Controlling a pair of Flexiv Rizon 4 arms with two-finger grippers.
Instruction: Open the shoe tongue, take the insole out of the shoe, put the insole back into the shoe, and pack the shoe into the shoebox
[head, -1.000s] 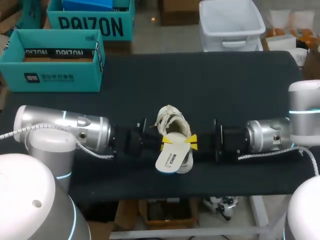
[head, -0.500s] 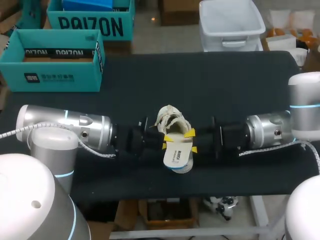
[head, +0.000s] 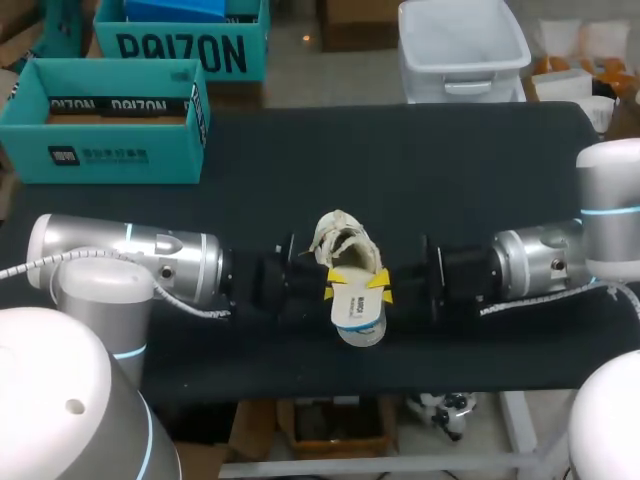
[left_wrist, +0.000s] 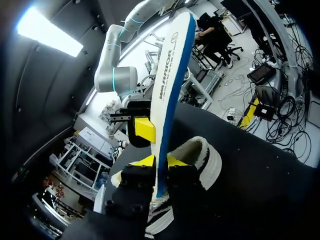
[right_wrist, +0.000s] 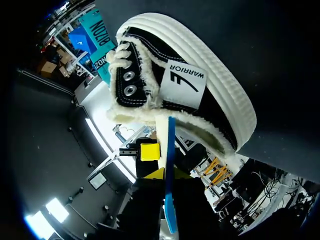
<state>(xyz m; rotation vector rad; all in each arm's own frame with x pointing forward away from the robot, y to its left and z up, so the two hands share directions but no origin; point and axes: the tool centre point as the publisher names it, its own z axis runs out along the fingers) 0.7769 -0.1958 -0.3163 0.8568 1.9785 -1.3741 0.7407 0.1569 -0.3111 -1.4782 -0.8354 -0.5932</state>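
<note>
Mid table, near edge: a white insole with a blue underside (head: 357, 312) is held tilted, printed face up. Its far end is at the collar of the black canvas shoe with white fleece lining and white rubber sole (head: 341, 240), and the rest is outside. The left gripper (head: 333, 284) and right gripper (head: 382, 285) meet on it, and each pair of yellow tips appears clamped on its two faces. The open teal cardboard shoebox (head: 110, 120) sits far left, well apart.

Risk, as I judge it: there are two grips on one thin sheet, so an uneven pull could buckle it or slip it. A tip that misses the opening would crumple on the fleece or shove the unheld shoe.

The head view alone shows the box and the layout. Only the wrist views show the insole's edge running between the tips. The right wrist view adds the eyelets and the opening.
</note>
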